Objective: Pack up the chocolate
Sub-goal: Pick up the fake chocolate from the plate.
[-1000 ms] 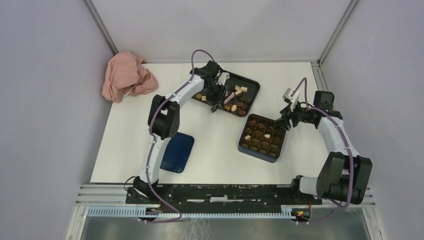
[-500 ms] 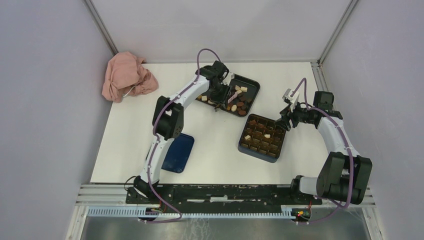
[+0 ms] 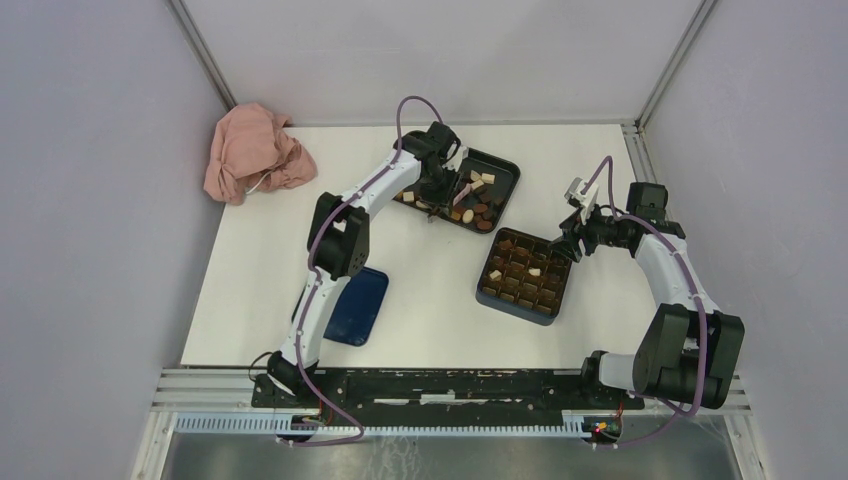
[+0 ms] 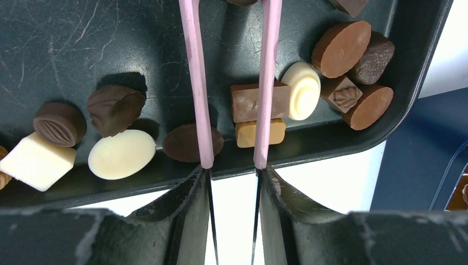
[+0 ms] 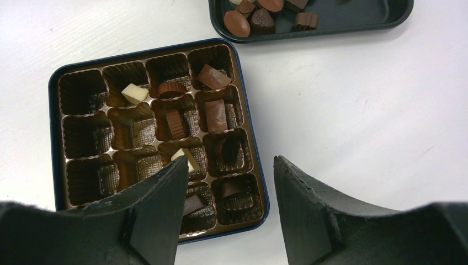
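Observation:
Loose chocolate pieces (image 3: pixel 472 205), dark, tan and white, lie in a black tray (image 3: pixel 505 168). My left gripper (image 3: pixel 438 195) is shut on pink tongs (image 4: pixel 197 83), whose two arms reach over the tray (image 4: pixel 83 44). A brown rectangular piece (image 4: pixel 244 102) lies between the arms, a tan square (image 4: pixel 245 134) just below it, and a dark oval (image 4: pixel 185 142) sits under the left arm. The tong tips are out of view. My right gripper (image 5: pixel 230 165) is open and empty beside the dark blue box (image 3: pixel 483 290), whose brown grid holds several pieces (image 5: pixel 134 93).
The box's blue lid (image 3: pixel 355 305) lies by the left arm. A pink cloth (image 3: pixel 255 150) is bunched at the back left corner. The box rim (image 5: pixel 53 110) and the tray's corner (image 5: pixel 359 14) show in the right wrist view. Grey walls close in on both sides.
My left gripper with the tongs has moved a little right and further over the tray. The right arm has not moved.

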`<state>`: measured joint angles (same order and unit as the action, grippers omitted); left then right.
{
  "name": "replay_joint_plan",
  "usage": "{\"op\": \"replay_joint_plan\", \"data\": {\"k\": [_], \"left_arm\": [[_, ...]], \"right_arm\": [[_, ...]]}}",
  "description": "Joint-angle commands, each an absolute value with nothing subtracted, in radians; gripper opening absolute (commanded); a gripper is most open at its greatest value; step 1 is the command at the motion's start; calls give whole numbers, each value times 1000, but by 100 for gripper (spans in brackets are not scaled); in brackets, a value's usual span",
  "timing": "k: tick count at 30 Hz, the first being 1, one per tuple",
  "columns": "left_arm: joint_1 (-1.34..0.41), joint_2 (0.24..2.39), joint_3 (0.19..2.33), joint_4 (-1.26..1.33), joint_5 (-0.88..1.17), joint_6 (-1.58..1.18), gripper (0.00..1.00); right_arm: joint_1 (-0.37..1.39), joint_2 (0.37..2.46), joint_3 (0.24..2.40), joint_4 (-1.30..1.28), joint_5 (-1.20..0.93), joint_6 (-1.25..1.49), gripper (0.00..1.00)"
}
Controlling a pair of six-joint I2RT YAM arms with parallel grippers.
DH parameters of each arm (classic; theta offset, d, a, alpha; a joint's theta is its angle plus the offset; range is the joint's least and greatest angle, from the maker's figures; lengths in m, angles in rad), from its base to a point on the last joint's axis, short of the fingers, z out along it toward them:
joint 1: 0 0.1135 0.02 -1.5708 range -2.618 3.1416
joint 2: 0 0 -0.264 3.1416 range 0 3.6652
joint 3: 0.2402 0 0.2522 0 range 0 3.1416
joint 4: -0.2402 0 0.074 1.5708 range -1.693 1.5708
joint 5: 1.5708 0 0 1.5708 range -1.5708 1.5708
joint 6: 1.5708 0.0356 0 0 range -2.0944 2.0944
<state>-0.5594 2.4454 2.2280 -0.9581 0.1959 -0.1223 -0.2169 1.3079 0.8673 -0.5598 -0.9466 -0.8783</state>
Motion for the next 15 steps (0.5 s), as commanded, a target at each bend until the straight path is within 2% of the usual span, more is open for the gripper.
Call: {"op": "replay_joint_plan", "data": {"k": [1,5,15], "left_arm": [[-568,2467,2283,-1012,159,-117,39],[-569,2475,2291,-1028,151,-116,37],[-568,2493,2301,-1040,148,-113,41]], "right_arm": [[-221,1291,881,-566,-980,-890,64],[-220,1288,881,-566,-982,-890,64],[-220,1286,882,-571,-983,-894,64]]}}
